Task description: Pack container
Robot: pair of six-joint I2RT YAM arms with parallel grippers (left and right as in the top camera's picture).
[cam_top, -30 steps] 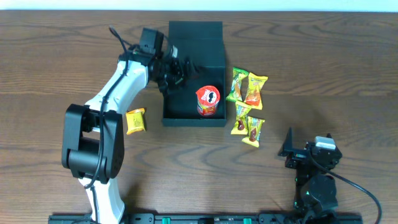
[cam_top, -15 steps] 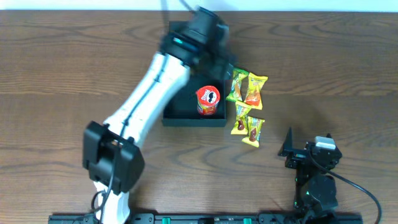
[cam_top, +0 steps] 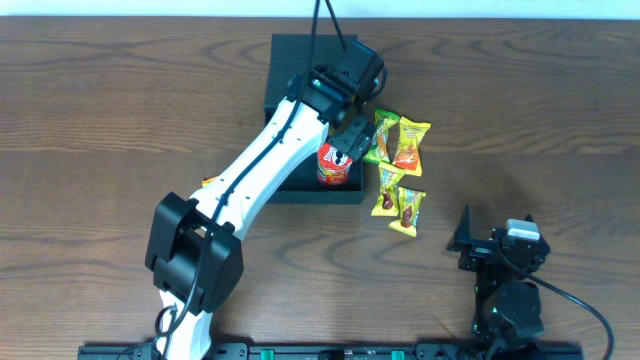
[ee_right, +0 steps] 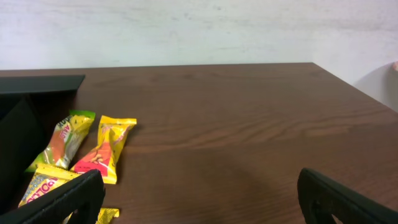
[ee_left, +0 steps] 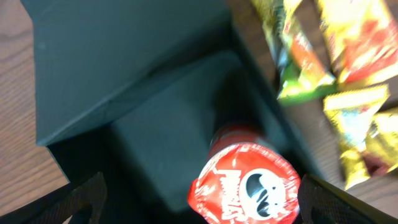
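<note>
Left gripper (cam_top: 350,141), jaws wide, over the container (cam_top: 295,55); I'd centre on one snack packet (cam_top: 411,143) before closing.

dark wood-grain table (ee_right: 249,137), plain white wall (ee_right: 186,31) behind it

Left arm (cam_top: 262,152): white link shells, black joints, black left gripper (cam_top: 349,147), black cable at 12 o'clock; right arm (cam_top: 505,290) all black.

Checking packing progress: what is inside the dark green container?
A red Pringles can stands inside the container. The left arm hides part of the interior, so more items cannot be excluded.
</note>
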